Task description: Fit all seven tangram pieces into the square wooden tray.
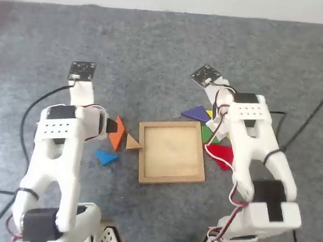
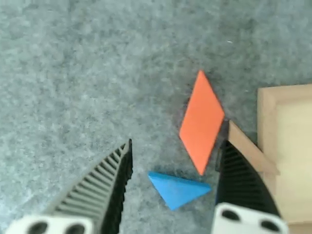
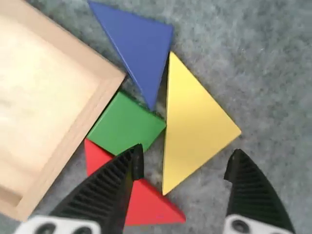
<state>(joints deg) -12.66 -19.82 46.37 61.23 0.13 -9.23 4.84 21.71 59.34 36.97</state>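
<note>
The square wooden tray lies mid-table with nothing in it. To its left lie an orange parallelogram, a small blue triangle and a tan wooden triangle touching the tray edge. My left gripper hangs open beside the orange parallelogram. On the tray's right side lie a dark blue triangle, a yellow triangle, a green square and a red triangle. My right gripper is open over the yellow triangle's lower corner.
Grey carpet covers the table. The left arm and right arm stand either side of the tray. Black cables trail at the left and far right. Open carpet stretches behind the tray.
</note>
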